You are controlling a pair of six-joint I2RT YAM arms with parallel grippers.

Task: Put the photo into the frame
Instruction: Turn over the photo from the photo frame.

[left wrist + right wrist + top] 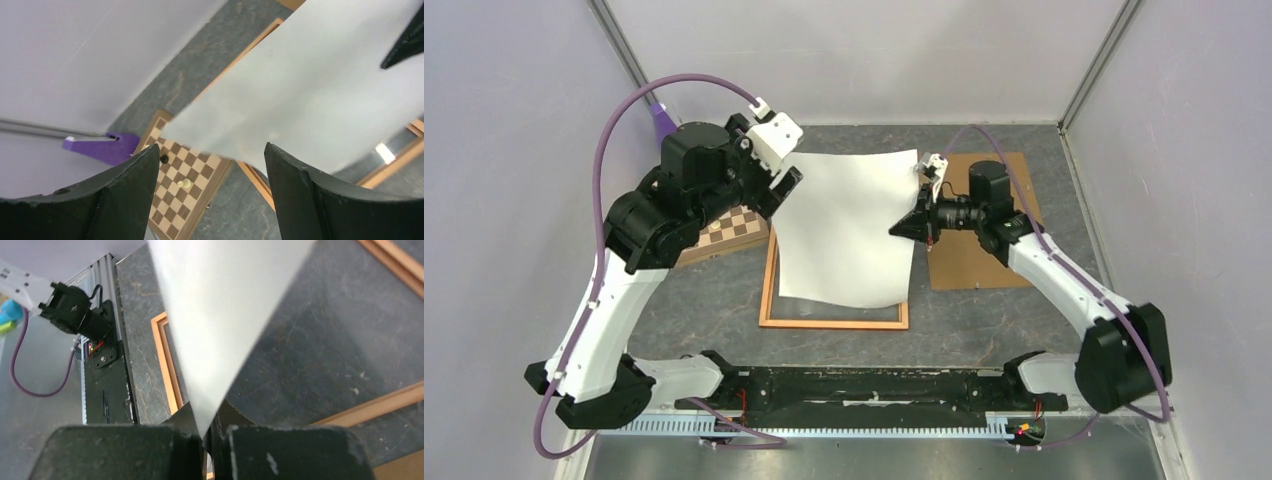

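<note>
The photo [849, 225] hangs white back up over the table, sagging at its near edge above the frame [834, 322]. My right gripper [904, 228] is shut on the photo's right edge. In the right wrist view the sheet [220, 315] narrows down into the closed jaws of that gripper [205, 432], with a frame rail [162, 365] below. My left gripper [786, 190] stands open just off the photo's far left edge and holds nothing. In the left wrist view the photo [310, 85] lies beyond the spread fingers of the left gripper [212, 149]. The printed side is hidden.
A chessboard [729, 228] lies left of the frame under the left arm, with a dark and a pale piece on it [185, 195]. A brown hardboard panel [974, 255] lies flat under the right arm. Enclosure walls stand close on the left, right and far sides.
</note>
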